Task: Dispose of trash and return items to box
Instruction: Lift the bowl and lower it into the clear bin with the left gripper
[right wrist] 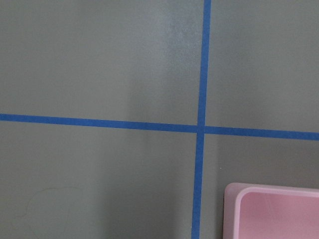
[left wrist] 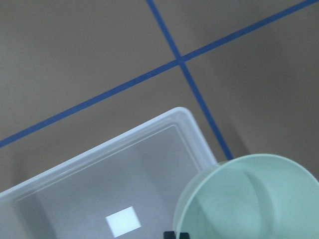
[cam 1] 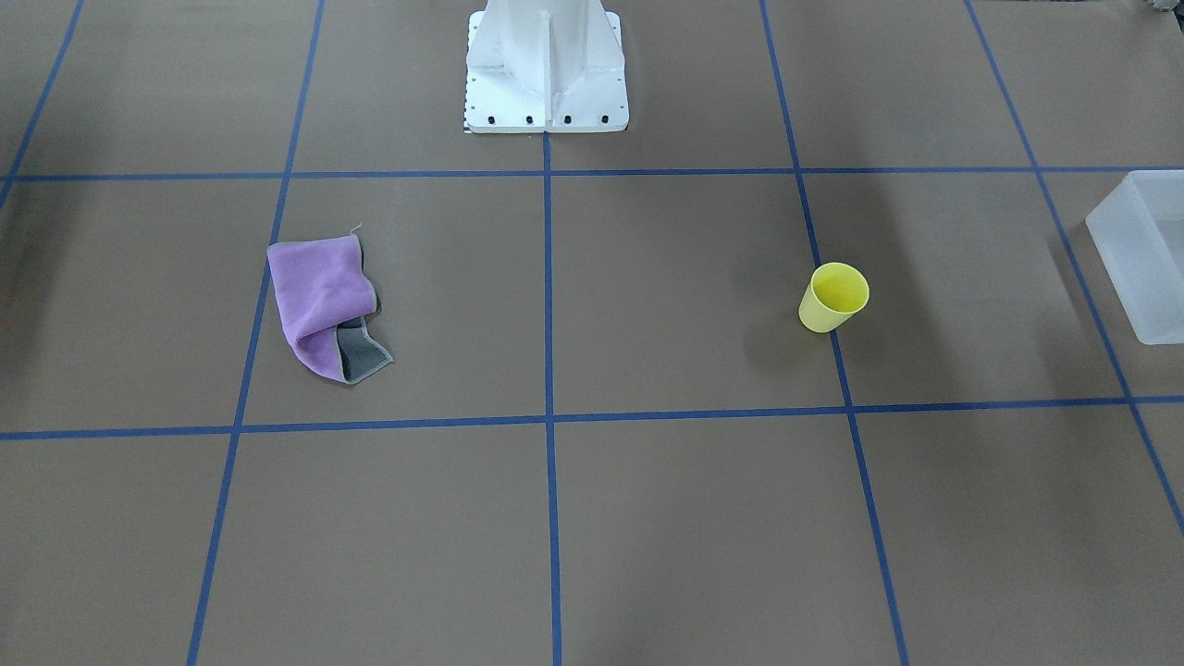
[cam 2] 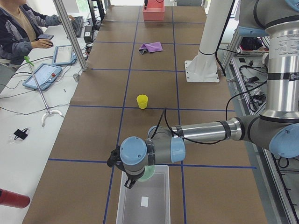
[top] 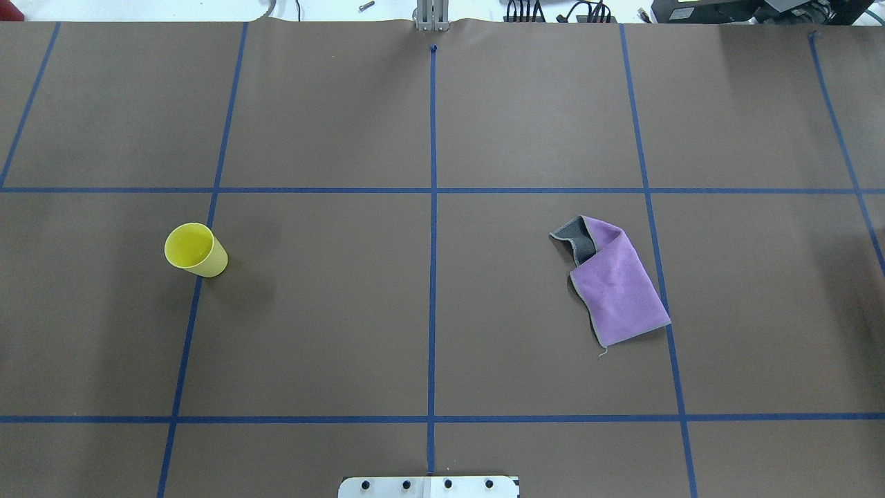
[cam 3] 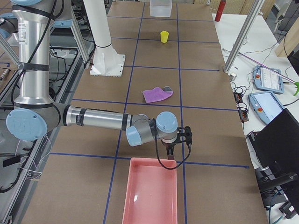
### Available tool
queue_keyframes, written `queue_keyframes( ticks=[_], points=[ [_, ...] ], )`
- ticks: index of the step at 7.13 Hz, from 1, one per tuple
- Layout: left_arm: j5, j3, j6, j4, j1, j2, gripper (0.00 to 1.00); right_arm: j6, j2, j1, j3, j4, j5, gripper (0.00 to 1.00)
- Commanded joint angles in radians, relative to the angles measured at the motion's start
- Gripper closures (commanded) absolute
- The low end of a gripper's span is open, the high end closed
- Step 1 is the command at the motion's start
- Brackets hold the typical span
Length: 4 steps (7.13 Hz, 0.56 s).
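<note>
Left claw [cam 2: 130, 182] is hanging over one end of the table, and it is closed on the rim of the mint-green bowl [left wrist: 249, 199]. The bowl is riding just beside the fingers, clear of any surface. Directly beneath the claw is sitting the frosted white box [left wrist: 185, 115]. Only a pale label is showing on its floor, so nothing seems to be inside it yet. The bowl is overlapping the box's near corner in the wrist view rather than sitting over the middle. The claw is probably holding on because a release here could catch the wall. A short shift inward looks wise before letting go.

Well away from this claw, toward the middle of the table [top: 311, 311], the yellow cup [cam 1: 832, 298] is standing upright with its mouth up. It is waiting its turn for the same box.

Far beyond that, the right claw [cam 3: 170, 148] is hovering at the near edge of a pink tray [cam 3: 149, 196], which is lying just below and ahead of it. Whether its fingers are apart or together I cannot tell, and nothing is showing in its wrist view but tape and tray. A folded purple cloth [top: 615, 290] is lying short of that claw, nearer the robot's base. It may be the item meant for disposal, and the tray is likely placed there to receive it.
</note>
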Motion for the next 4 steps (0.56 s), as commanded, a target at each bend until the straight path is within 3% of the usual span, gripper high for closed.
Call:
queue_keyframes(
  ticks=[1, 2, 3, 4],
  points=[
    [0.011, 0.177, 0.043, 0.008, -0.04, -0.067, 1.0, 0.001, 0.0, -0.004, -0.002, 0.001, 0.0, 0.0],
    [0.012, 0.239, 0.041, -0.044, -0.04, -0.045, 1.0, 0.001, 0.0, -0.004, -0.001, 0.001, 0.005, 0.0],
    [0.015, 0.364, 0.035, -0.236, -0.04, -0.021, 1.0, 0.001, 0.0, -0.007, -0.001, 0.001, 0.002, 0.0],
    [0.018, 0.41, -0.03, -0.339, -0.04, 0.004, 1.0, 0.0, 0.0, -0.014, -0.002, 0.001, 0.0, 0.0]
  ],
)
